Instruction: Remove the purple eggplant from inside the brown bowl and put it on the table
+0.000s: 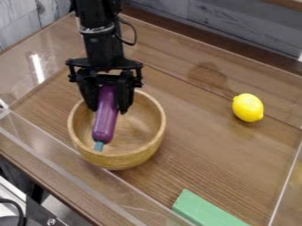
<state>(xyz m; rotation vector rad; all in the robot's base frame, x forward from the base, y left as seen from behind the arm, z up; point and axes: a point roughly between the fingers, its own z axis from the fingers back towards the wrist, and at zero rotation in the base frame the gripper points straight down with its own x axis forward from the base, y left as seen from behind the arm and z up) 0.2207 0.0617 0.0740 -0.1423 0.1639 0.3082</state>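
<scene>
The purple eggplant [106, 117] hangs nearly upright, its bluish-green stem tip pointing down into the brown bowl [141, 146]. My gripper [108, 91] is shut on the eggplant's upper end, pointing steeply down over the bowl's middle. The eggplant's lower end sits just above or at the bowl's inner floor; contact cannot be told. The round wooden bowl rests on the dark wood-grain table [213, 159] at the left of the view.
A yellow lemon [248, 108] lies on the table to the right. A flat green block [216, 212] sits near the front edge. Clear acrylic walls [48, 159] border the tabletop at the front left and right.
</scene>
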